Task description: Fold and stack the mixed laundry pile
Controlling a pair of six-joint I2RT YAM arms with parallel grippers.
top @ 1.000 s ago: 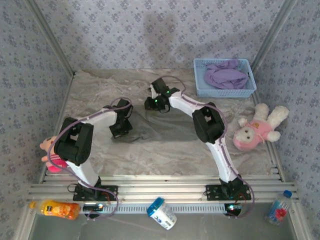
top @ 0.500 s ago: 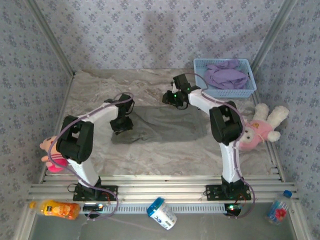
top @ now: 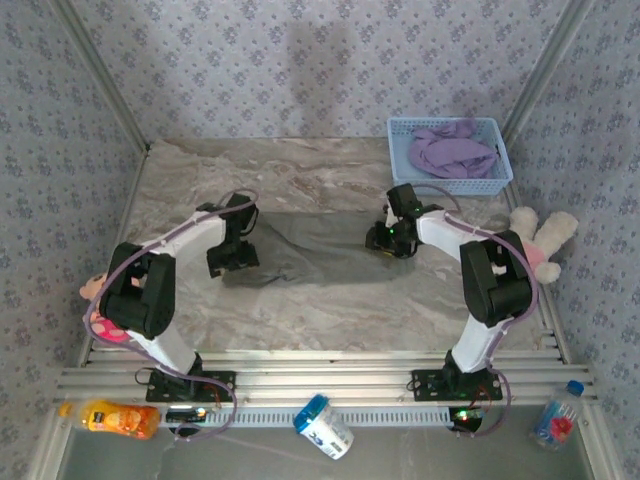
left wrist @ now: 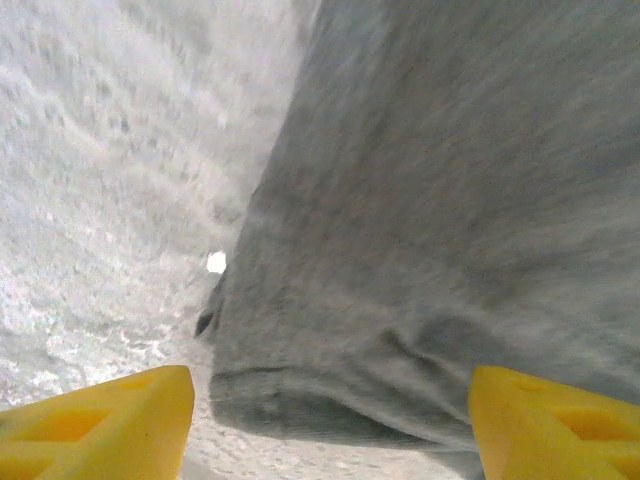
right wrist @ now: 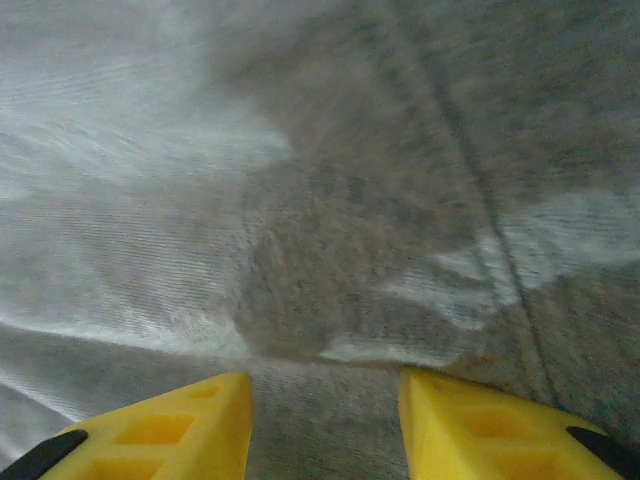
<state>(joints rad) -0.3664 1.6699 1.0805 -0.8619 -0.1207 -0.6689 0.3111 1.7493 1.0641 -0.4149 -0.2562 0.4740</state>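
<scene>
Across the middle of the table (top: 300, 180), spread flat: gray garment (top: 315, 250), long axis left to right, one short end toward each arm. Well apart from it, bunched in the basket (top: 450, 186) at the far right corner: lavender T-shirt (top: 452, 152), not yet laid out.

At the gray garment's left end, left pincer (left wrist: 330, 405), low over a rounded cloth edge, jaws wide apart, gripping nothing. At the right end, right pincer (right wrist: 322, 395), jaws partly apart above flat cloth, likewise empty.

Judged from this layout: each arm nearest its own end of the garment, so the next fold likely to depend on pinching both ends and carrying one half over the other. Basket much nearer the right arm, so the T-shirt probably best fetched from that side.
</scene>
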